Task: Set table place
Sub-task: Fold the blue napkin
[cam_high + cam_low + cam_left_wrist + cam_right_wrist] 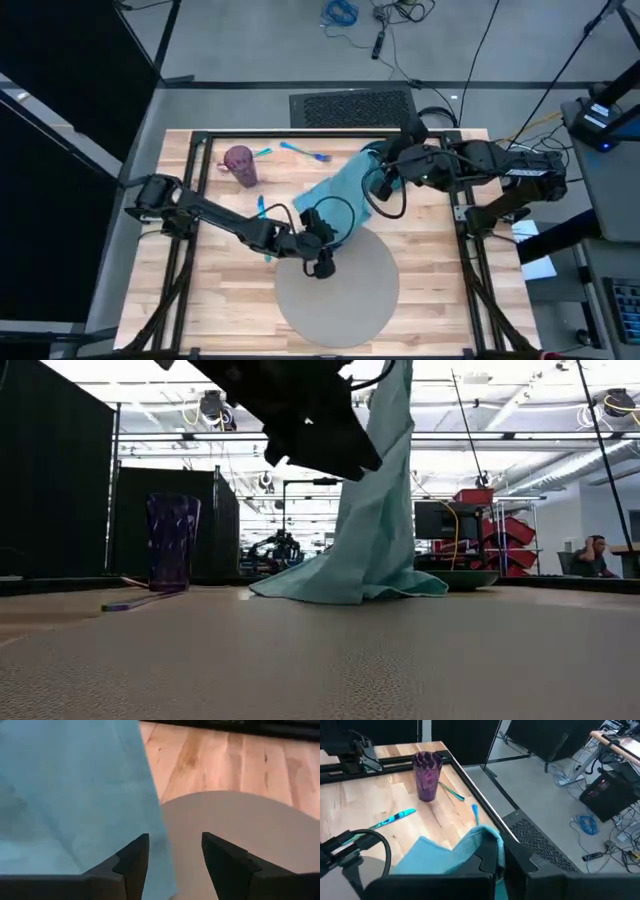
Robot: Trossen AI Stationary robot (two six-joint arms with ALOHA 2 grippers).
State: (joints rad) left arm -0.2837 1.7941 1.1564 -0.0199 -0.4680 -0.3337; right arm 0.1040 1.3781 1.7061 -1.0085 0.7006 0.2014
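Note:
A teal cloth [340, 195] hangs from my right gripper [378, 170], which is shut on it above the table's [220, 290] far middle. The cloth's lower end [345, 588] lies spread on the table at the far edge of the round grey placemat [345, 295]. My left gripper [175, 860] hovers open above the placemat's far left edge, beside the cloth's edge [150, 805], touching nothing. A dark plate [468, 578] shows low behind the cloth in the low view. My right gripper holds the teal cloth by a bunched upper end [482, 836], pinched between its two fingers. The upper end is lifted and the cloth drapes down slack from it. Its lower part [325, 205] rests on the table.
A purple tumbler [241, 166] stands at the far left of the table. Blue utensils lie near it: two at the far edge [305, 152] and one [262, 207] by my left arm. The placemat's near half [335, 320] is bare.

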